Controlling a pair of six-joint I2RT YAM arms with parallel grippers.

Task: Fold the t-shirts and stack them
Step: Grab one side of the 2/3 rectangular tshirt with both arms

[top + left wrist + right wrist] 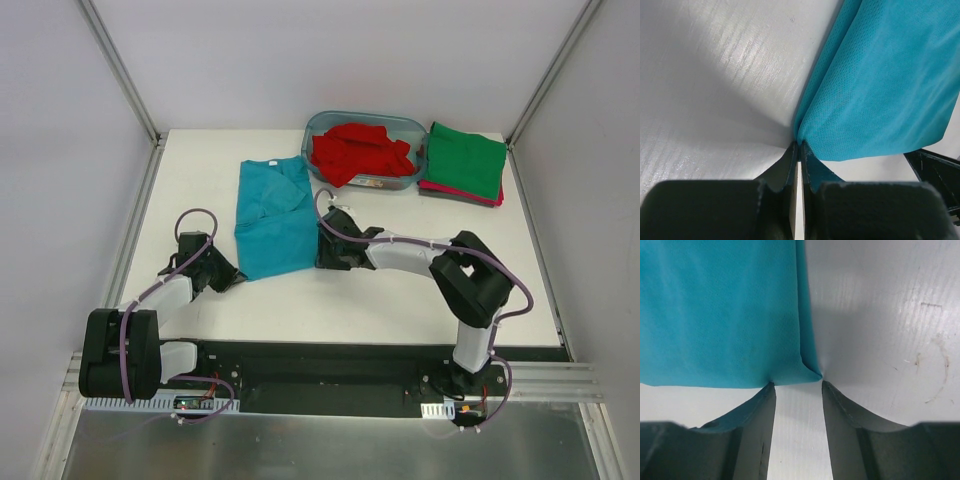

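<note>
Looking down your left gripper (799, 150), you see its two fingers (812, 170) pressed together with only a thin slit between them, pinching a corner of the teal-blue t-shirt (880, 85). The cloth fans out ahead of the fingertips and to their right, folded into at least two layers that rise from the pinch point. To the left of the fingertips there is only the bare white table (715, 90). Your right gripper (797, 386) stands with its fingers (760, 410) spread apart. The shirt's other near corner (810, 374) lies flat on the table just ahead of the gap, its hem running from the left fingertip across to the right one, and the rest of the cloth spreads ahead and to the left. From above, the teal-blue shirt (272, 220) lies flat between your two grippers, the left one (232, 275) at its near-left corner and the right one (325, 250) at its near-right edge. Well beyond the right fingers, a red t-shirt (360, 152) is heaped in a clear tub (400, 122). Just beside that tub, a folded green t-shirt (465, 160) rests on a magenta t-shirt (460, 193).
</note>
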